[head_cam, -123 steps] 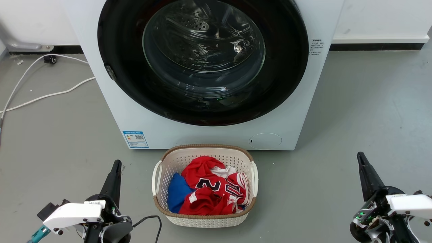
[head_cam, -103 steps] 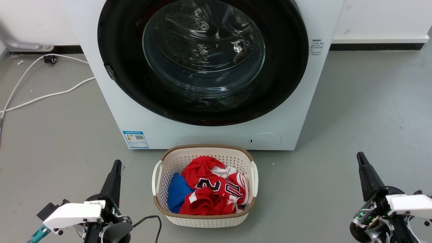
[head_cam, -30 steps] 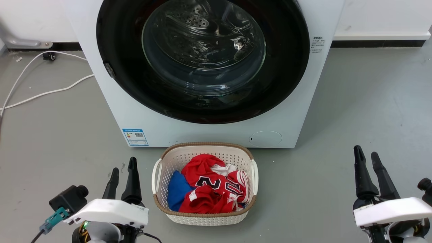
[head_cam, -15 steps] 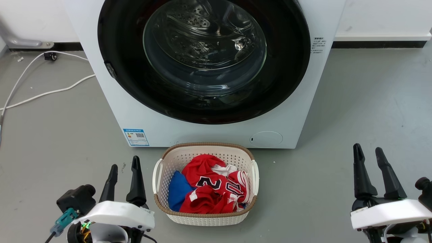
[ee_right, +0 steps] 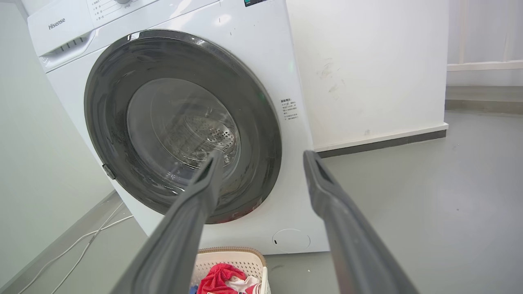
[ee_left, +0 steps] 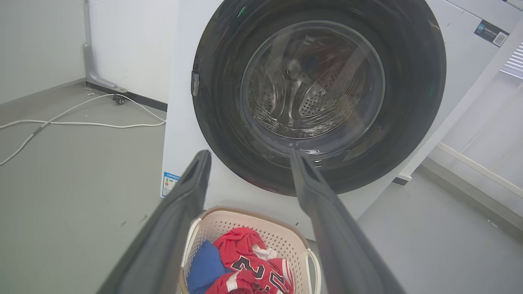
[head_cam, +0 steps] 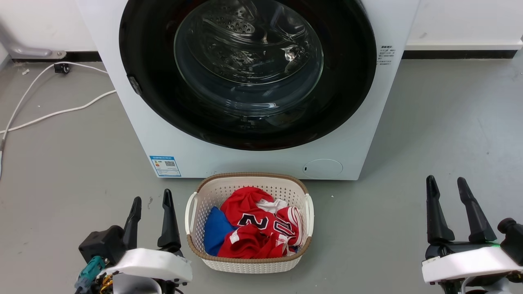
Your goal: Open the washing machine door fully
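The washing machine stands on the grey floor straight ahead, its white front facing the robot. The washing machine door lies flat against that front, shut, its wide glossy black rim spanning nearly the whole width of the machine. Through the clear glass bowl in its centre the perforated steel drum is visible. A small grey catch sits on the rim's left edge. Low on the front are a blue label at the left and a round flap at the right.

Just in front of the machine, on the floor, stands a white plastic basket with a brown rim. It holds a crumpled red jersey and a blue cloth. A white cable trails across the floor to the left of the machine.

The left tool hovers low at the left, just beside the basket, its 2 fingers parted and empty, pointing toward the machine. The right tool hovers at the right, well apart from the basket, its 2 fingers also spread and holding nothing. Neither tool touches the door; both are well short of the machine's front.
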You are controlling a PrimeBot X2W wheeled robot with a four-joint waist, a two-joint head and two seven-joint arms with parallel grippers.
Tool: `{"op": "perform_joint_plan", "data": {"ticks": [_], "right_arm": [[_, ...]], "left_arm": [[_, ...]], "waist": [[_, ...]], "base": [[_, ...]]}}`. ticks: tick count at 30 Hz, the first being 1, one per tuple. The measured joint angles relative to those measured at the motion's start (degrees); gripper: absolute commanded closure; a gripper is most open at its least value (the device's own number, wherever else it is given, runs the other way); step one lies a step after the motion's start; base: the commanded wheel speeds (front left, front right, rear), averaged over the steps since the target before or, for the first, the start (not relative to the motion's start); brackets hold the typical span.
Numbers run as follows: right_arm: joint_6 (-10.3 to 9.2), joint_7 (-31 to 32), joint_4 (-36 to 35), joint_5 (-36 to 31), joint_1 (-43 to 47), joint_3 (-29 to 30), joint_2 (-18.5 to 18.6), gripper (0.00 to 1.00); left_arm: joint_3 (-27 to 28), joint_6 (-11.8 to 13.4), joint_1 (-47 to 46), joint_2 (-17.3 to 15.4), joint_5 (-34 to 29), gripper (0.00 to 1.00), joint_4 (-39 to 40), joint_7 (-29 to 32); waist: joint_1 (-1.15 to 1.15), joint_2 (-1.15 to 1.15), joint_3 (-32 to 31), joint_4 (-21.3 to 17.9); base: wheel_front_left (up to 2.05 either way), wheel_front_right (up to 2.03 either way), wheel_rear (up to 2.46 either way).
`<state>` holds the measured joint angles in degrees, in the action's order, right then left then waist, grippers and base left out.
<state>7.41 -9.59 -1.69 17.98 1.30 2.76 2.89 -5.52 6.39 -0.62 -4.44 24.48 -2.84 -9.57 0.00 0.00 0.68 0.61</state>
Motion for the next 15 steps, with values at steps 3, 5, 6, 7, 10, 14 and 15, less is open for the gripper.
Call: {"op": "perform_joint_plan", "data": {"ticks": [3, 5, 6, 7, 10, 14, 15], "right_arm": [[0.0, -0.5, -0.3, -1.5, 0.0, 0.0, 0.0, 0.0], [0.0, -0.6, -0.4, -2.3, 0.1, 0.3, 0.0, 0.0], [0.0, -0.8, -0.5, -2.5, 0.1, 0.5, 0.0, 0.0], [0.0, -1.0, -0.5, -2.9, 0.1, 0.5, 0.0, 0.0], [0.0, -1.3, -0.6, -3.6, 0.1, 0.6, 0.0, 0.0], [0.0, -1.7, -0.6, -4.2, 0.1, 0.6, 0.0, 0.0], [0.0, -1.9, -0.6, -5.1, 0.1, 0.6, 0.0, 0.0]], "left_arm": [[-0.1, 0.2, 0.1, 0.1, -1.7, 0.0, 0.3, -0.4], [-0.1, 0.2, 0.1, 0.2, -2.7, 0.0, 0.5, -0.7], [-0.1, 0.2, 0.1, 0.3, -3.2, 0.0, 0.6, -0.8], [0.0, 0.2, 0.1, 0.3, -3.7, 0.0, 0.6, -1.0], [0.0, 0.2, 0.2, 0.6, -5.0, 0.0, 0.7, -1.3], [0.0, 0.2, 0.3, 0.8, -6.5, 0.0, 0.7, -1.7], [0.1, 0.2, 0.3, 0.9, -7.4, 0.0, 0.8, -1.9]], "waist": [[0.0, 0.0, 0.1, 0.0], [0.0, 0.0, 0.1, 0.1], [0.0, 0.0, 0.2, 0.1], [0.0, 0.0, 0.2, 0.1], [0.0, 0.0, 0.2, 0.1], [0.0, 0.0, 0.1, 0.3], [0.0, 0.0, 0.1, 0.4]], "base": [[0.0, 0.0, 0.0], [0.0, 0.0, 0.0], [0.0, 0.0, 0.0], [0.0, 0.0, 0.0], [0.0, 0.0, 0.0], [0.0, 0.0, 0.0], [0.0, 0.0, 0.0]]}}
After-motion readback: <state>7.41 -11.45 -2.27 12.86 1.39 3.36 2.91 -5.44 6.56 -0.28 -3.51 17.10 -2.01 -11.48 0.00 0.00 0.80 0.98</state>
